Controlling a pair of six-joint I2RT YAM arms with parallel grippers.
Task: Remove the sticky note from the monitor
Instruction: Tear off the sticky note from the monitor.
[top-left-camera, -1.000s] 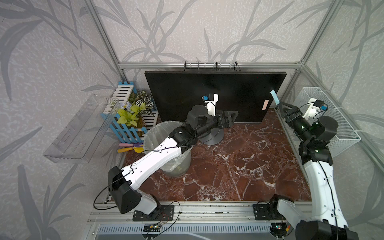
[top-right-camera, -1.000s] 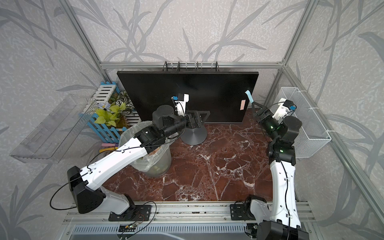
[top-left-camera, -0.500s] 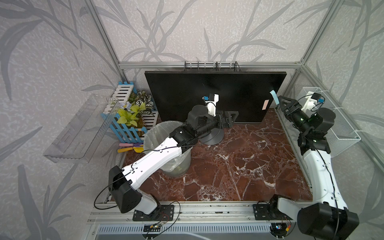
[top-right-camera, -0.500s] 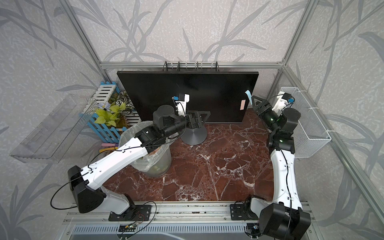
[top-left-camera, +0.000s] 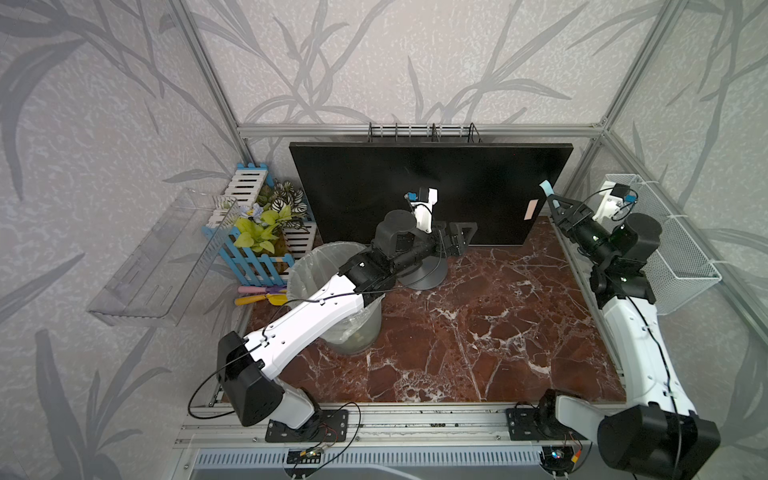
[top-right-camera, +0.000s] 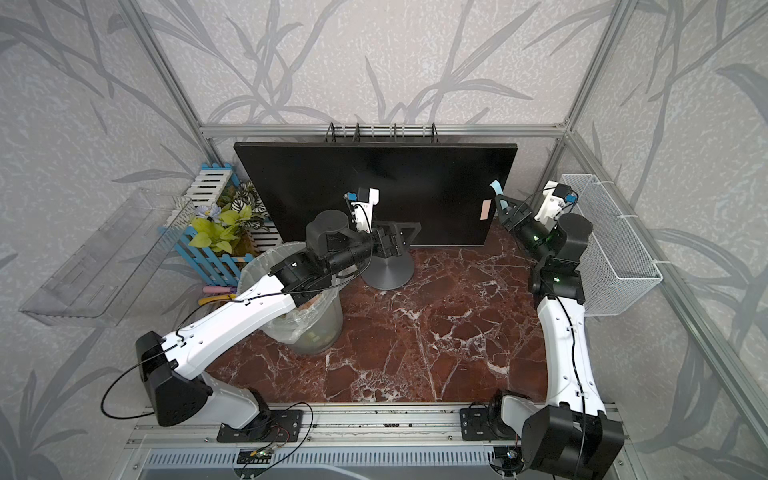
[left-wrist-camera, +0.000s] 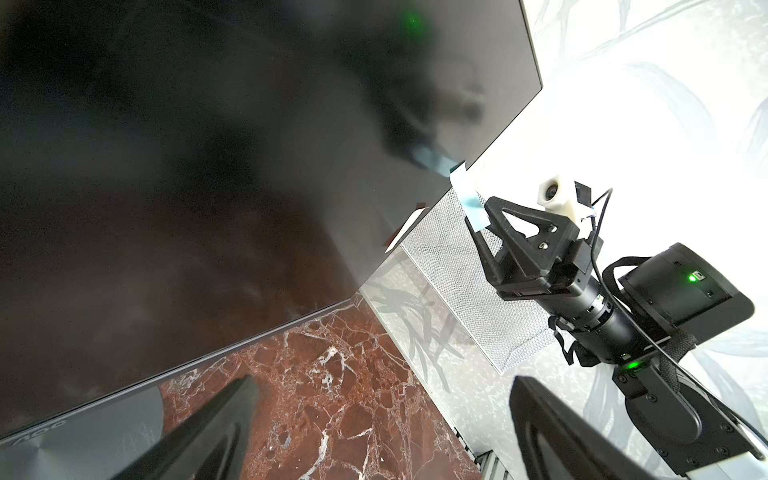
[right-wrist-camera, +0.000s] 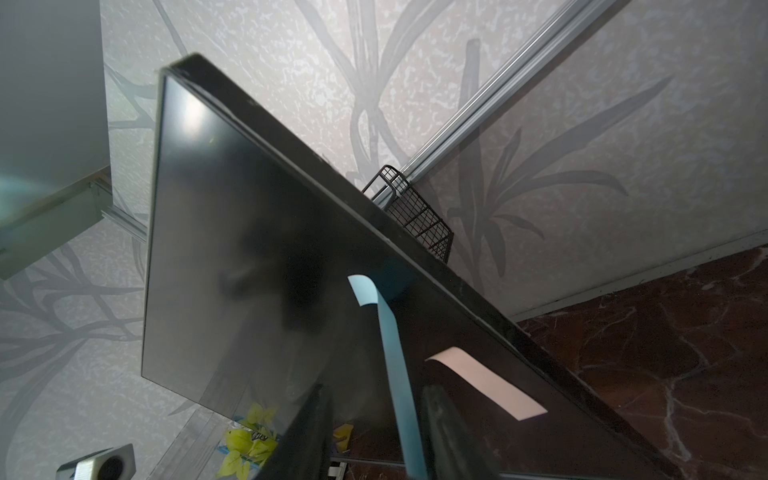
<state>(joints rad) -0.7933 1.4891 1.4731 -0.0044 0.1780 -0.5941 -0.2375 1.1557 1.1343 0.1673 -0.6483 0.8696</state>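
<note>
Monitor (top-left-camera: 415, 187) is standing upright at the back of the marble table (top-left-camera: 478, 332), with its round grey foot (top-right-camera: 388, 274) sitting near the table's middle. Two notes are showing at its right end. A blue sticky note (top-left-camera: 545, 188) is curling off the right edge about halfway up. A pink sticky note (top-left-camera: 531, 209) is lying flat on the screen, just below and inward of the blue one.

Right gripper (left-wrist-camera: 481, 212) is hanging at that edge, its tips straddling the blue note's lower part. Jaws are standing narrow, with one finger against the strip. The right wrist view is showing a sliver of gap on the other side, so I cannot tell whether the note is truly pinched. In the left wrist view the note's upper end is touching the monitor's edge.

Left gripper (top-left-camera: 457, 237) is hovering before the screen, about as high as the right one, jaws spread wide and holding nothing. Its arm is lying across above the lined waste bin (top-left-camera: 305, 259). A white wire basket (top-left-camera: 673, 257) is hanging on the right wall.
</note>
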